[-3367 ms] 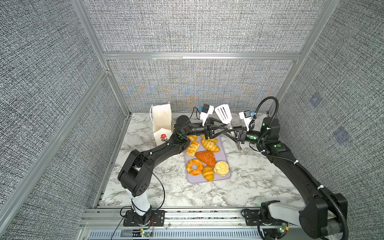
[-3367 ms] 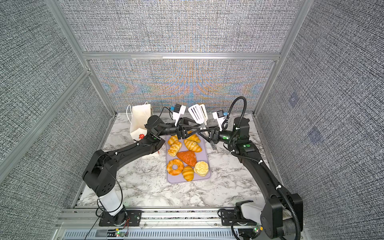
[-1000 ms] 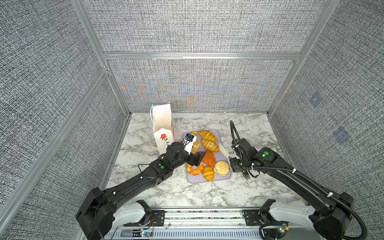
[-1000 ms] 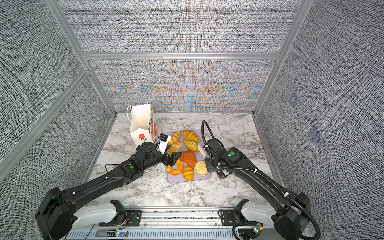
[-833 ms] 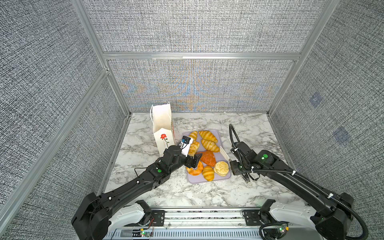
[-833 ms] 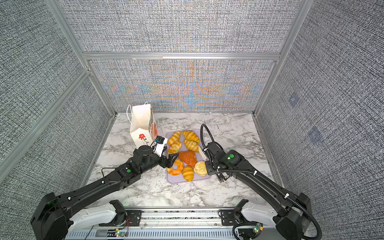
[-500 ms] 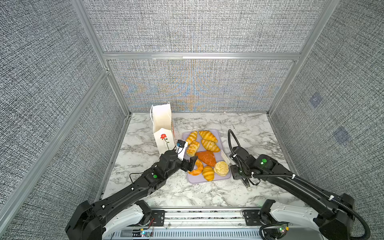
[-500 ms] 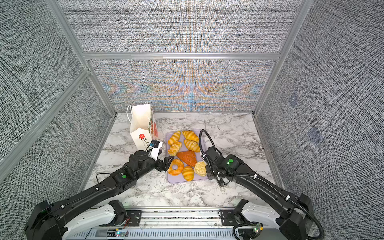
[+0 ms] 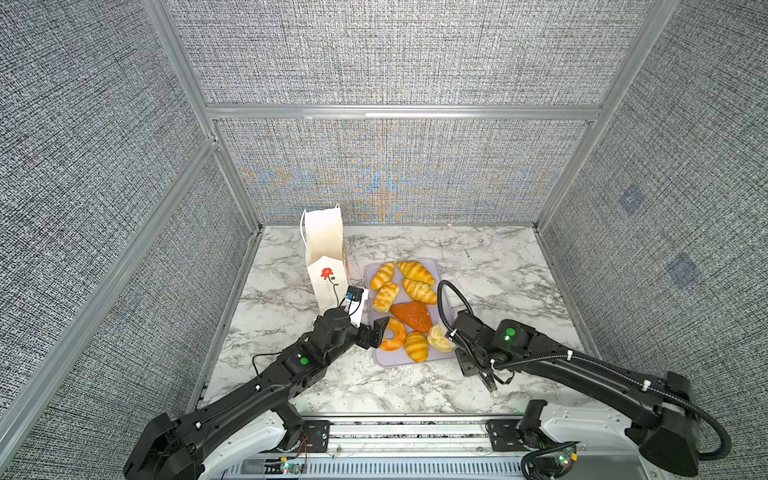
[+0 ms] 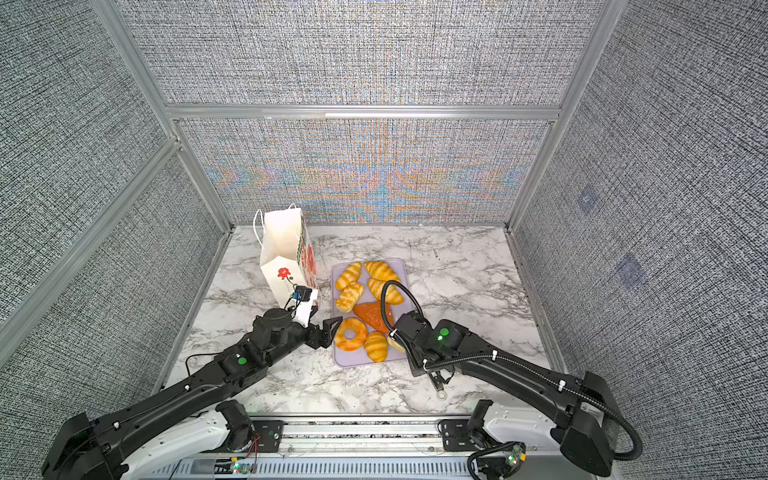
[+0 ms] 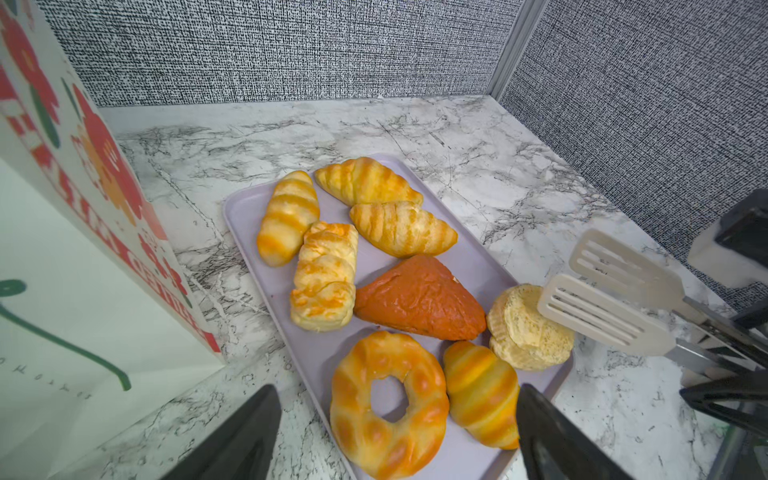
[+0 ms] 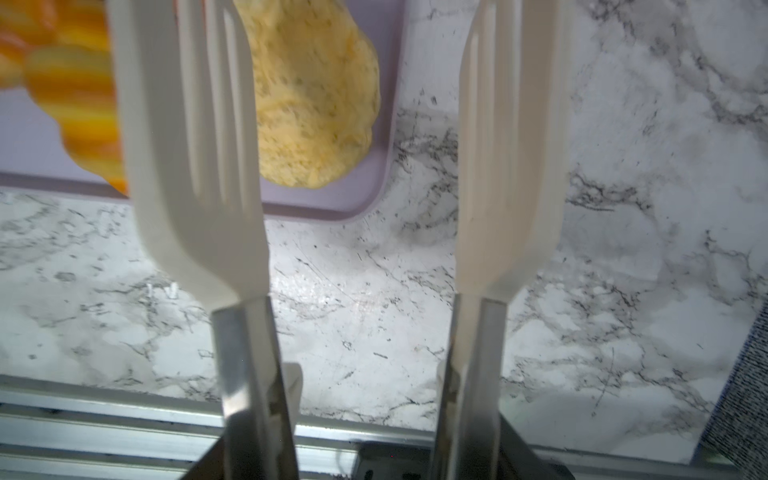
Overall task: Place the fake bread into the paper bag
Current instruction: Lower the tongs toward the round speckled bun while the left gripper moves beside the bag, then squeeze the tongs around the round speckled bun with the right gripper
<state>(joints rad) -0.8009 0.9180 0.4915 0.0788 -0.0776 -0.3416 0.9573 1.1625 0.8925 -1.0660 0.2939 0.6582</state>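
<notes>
Several pieces of fake bread lie on a lilac tray point(image 9: 388, 360): croissants, braided rolls, an orange-brown triangular piece point(image 9: 411, 316), a ring doughnut point(image 9: 394, 334) and a pale bun point(image 9: 438, 338). The white paper bag point(image 9: 326, 249) with a red flower stands upright left of the tray. My left gripper point(image 9: 376, 330) is open and low at the tray's front left; in its wrist view its fingers straddle the doughnut point(image 11: 365, 436). My right gripper point(image 9: 467, 347) is shut on white slotted tongs point(image 12: 187, 124). The tongs' blades stand apart, with the bun point(image 12: 311, 104) partly between them.
The tray's near right corner point(image 12: 332, 212) lies just under the tongs. Marble tabletop point(image 9: 498, 270) stretches to the right and behind the tray. Grey fabric walls enclose three sides, and an aluminium rail point(image 9: 407, 430) runs along the front edge.
Both arms have drawn back toward the front and come down. The left gripper slid to the doughnut at the tray's front left, and the tongs lowered to the bun.
</notes>
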